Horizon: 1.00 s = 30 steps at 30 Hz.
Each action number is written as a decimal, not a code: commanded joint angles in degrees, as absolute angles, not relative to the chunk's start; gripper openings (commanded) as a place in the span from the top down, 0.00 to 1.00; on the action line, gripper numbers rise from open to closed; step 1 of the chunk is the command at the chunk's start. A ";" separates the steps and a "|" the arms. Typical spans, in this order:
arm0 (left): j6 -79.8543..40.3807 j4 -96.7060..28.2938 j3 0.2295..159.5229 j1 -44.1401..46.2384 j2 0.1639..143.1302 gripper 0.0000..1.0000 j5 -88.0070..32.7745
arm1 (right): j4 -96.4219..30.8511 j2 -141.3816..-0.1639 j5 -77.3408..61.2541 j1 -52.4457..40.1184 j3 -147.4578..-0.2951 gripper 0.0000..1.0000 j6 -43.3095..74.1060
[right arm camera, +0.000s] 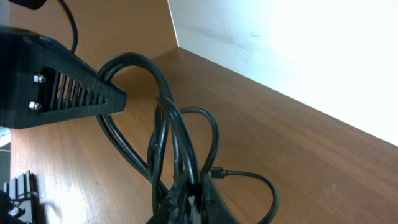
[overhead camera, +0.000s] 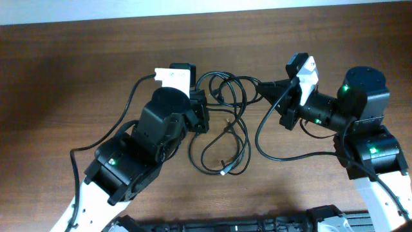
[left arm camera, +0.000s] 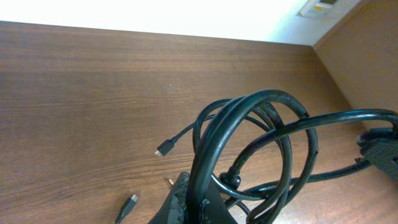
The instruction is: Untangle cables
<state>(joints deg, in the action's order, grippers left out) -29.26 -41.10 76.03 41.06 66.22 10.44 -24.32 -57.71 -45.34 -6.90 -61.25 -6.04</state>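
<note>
Two grippers are clamped on one tangle of cables (left arm camera: 273, 94). The left gripper (overhead camera: 200, 111) pinches several black loops between its closed fingers, and the right gripper (overhead camera: 265, 86), just across the tangle from it, is closed on another strand. Part of the tangle is lifted between them, while slack loops trail over the table (overhead camera: 77, 77) beside the left gripper. Two small plug ends (left arm camera: 163, 150) hang in the air near it, apart from each other.
</note>
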 commanded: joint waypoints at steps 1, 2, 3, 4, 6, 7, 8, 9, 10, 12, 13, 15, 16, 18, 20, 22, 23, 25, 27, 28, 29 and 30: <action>-30.87 -42.15 77.41 40.82 65.56 1.00 15.88 | -22.79 -57.63 -44.38 -6.68 -61.08 0.96 -1.04; -30.85 -42.46 77.41 40.82 65.56 1.00 16.47 | -22.57 -57.63 -44.40 -6.68 -61.08 0.96 -0.95; -30.87 -42.92 77.41 40.82 65.56 1.00 17.65 | -22.17 -57.63 -44.38 -6.68 -61.08 0.96 -0.54; -30.87 -43.24 77.41 40.82 65.56 1.00 18.72 | -21.87 -57.58 -44.38 -6.68 -61.08 0.96 -0.21; -31.90 -43.70 77.41 40.80 65.54 1.00 21.08 | -21.02 -57.58 -44.40 -6.68 -61.08 0.96 1.43; -32.67 -43.72 77.41 40.80 65.54 1.00 21.28 | -20.67 -57.58 -44.40 -6.68 -61.08 0.96 2.09; -33.54 -43.72 77.41 40.80 65.54 1.00 21.26 | -20.45 -57.58 -44.40 -6.68 -61.08 0.96 2.46; -33.89 -43.72 77.41 40.80 65.56 1.00 21.26 | -20.43 -57.58 -44.38 -6.68 -61.08 0.96 2.46; -33.87 -43.72 77.41 40.80 65.56 1.00 21.28 | -20.38 -57.58 -44.38 -6.68 -61.08 0.96 2.46; -33.87 -43.88 77.41 40.80 65.56 1.00 21.26 | -20.08 -57.60 -44.31 -6.68 -61.08 0.96 2.46; -33.87 -44.16 77.41 40.80 65.56 1.00 21.28 | -20.03 -57.60 -43.75 -6.68 -61.08 0.96 2.61; -33.87 -44.25 77.41 40.80 65.56 1.00 21.28 | -20.32 -57.60 -39.13 -6.68 -61.08 0.96 6.13; -33.87 -44.25 77.41 40.80 65.54 1.00 21.28 | -20.71 -57.60 -36.40 -6.68 -61.08 0.96 7.90; -33.87 -44.25 77.41 40.80 65.54 1.00 21.82 | -21.63 -57.60 -30.30 -6.68 -61.08 0.96 11.81; -33.87 -44.25 77.41 40.80 65.56 1.00 22.35 | -21.65 -57.63 -26.85 -6.68 -61.08 0.96 15.70; -33.89 -44.21 77.41 40.80 65.56 1.00 22.37 | -21.80 -57.67 -24.05 -6.68 -61.08 0.96 19.46; -33.89 -44.21 77.41 40.80 65.56 1.00 22.35 | -22.06 -57.71 -23.24 -6.68 -61.08 0.96 20.32; -33.87 -44.25 77.41 40.80 65.56 1.00 22.35 | -22.50 -57.76 -22.17 -6.68 -61.08 0.96 20.53; -33.87 -43.90 77.41 40.80 65.56 1.00 22.33 | -23.92 -57.76 -20.75 -6.68 -61.08 0.96 21.80; -33.87 -43.72 77.41 40.80 65.56 1.00 22.33 | -24.77 -57.76 -19.64 -6.68 -61.08 0.96 22.87; -33.87 -43.59 77.41 40.82 65.56 1.00 22.33 | -25.43 -57.84 -18.81 -6.68 -61.08 0.96 23.03; -33.87 -43.53 77.41 40.80 65.56 1.00 22.33 | -26.09 -58.04 -18.35 -6.68 -61.08 0.96 23.03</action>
